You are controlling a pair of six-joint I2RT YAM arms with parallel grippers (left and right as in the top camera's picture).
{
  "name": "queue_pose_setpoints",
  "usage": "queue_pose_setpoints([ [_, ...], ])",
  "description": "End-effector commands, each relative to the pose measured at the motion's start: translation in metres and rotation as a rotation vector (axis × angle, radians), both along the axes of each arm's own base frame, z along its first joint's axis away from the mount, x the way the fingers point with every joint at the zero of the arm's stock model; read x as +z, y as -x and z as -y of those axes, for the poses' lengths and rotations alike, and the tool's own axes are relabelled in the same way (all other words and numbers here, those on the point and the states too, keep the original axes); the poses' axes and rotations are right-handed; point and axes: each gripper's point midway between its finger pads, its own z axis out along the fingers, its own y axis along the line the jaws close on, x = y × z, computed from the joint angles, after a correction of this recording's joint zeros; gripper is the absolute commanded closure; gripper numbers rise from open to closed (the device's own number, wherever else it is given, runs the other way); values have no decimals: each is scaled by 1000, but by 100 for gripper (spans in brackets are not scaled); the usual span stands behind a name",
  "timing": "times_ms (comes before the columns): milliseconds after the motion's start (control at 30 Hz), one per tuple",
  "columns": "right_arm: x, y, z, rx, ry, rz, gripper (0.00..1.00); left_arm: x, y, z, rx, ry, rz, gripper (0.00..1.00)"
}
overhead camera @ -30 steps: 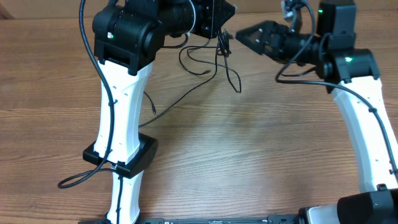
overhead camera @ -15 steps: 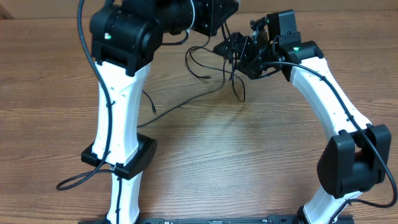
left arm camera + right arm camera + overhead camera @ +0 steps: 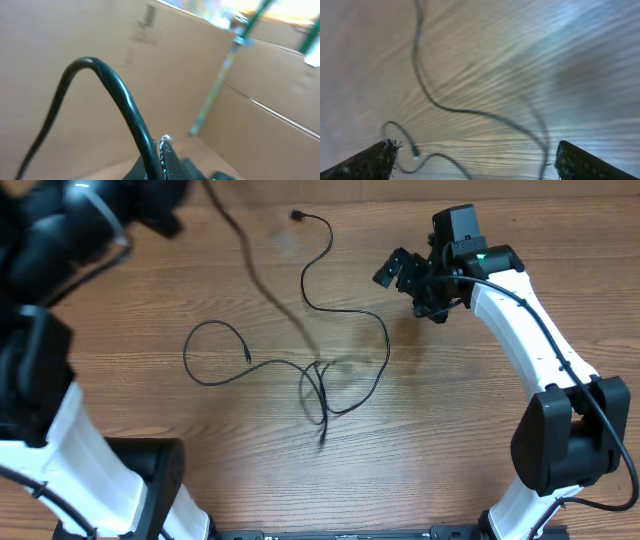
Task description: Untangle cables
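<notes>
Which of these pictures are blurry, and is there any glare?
Overhead: the table and the resting cables are sharp, but the left arm is smeared by motion. Left wrist: soft behind the sharp black cable, washed out bright at top right. Right wrist: wood grain streaked, cables fuzzy, a bluish sheen at upper right.

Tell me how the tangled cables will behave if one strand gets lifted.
Probably floppy: the cables lie in loose curves on the table, so a lifted strand would likely sag. They cross in a clump near the middle, so pulling one would probably drag the rest along. They look thin and light, so easy to lift.
</notes>
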Motion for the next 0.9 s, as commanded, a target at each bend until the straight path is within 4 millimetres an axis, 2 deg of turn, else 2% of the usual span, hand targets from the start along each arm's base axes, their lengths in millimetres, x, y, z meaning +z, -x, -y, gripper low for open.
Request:
queue_pose_setpoints([
  [0, -22, -1, 13, 17, 93, -22, 0, 9, -10, -55, 207, 22, 22, 96],
  [33, -27, 2, 13, 43, 105, -28, 0, 10, -15, -76, 282, 30, 24, 96],
  [167, -31, 8, 11, 138, 118, -22, 0, 16, -19, -125, 451, 38, 49, 96],
  [200, -29, 13, 0, 248, 86, 4, 0, 18, -18, -140, 498, 37, 58, 96],
  [300, -28, 19, -6, 313, 69, 8, 0, 18, -18, -169, 623, 36, 63, 96],
  [333, -28, 20, -5, 328, 75, 7, 0, 18, -17, -191, 732, 23, 71, 96],
  [467, -29, 23, -5, 332, 77, -3, 0, 4, -13, -251, 997, -3, 21, 96],
  [500, -29, 22, -5, 332, 77, -1, 0, -8, -13, -270, 1069, -4, -30, 96],
  [567, -29, 22, -5, 332, 77, -1, 0, -29, -17, -293, 1147, -10, -108, 96],
  [600, -29, 23, -5, 332, 77, -2, 0, -45, -22, -306, 1185, -16, -169, 96],
  [667, -29, 23, -5, 332, 77, -3, 0, -80, -37, -322, 1210, -30, -290, 96],
  [767, -30, 25, -4, 333, 77, -11, 0, -145, -65, -343, 1229, -61, -499, 95],
  [800, -30, 25, -4, 333, 77, -14, 0, -156, -68, -347, 1239, -66, -530, 94],
  [833, -31, 27, -4, 333, 77, -24, 0, -196, -78, -365, 1299, -76, -648, 86],
  [867, -31, 29, -3, 333, 78, -29, 0, -213, -80, -373, 1330, -81, -696, 74],
])
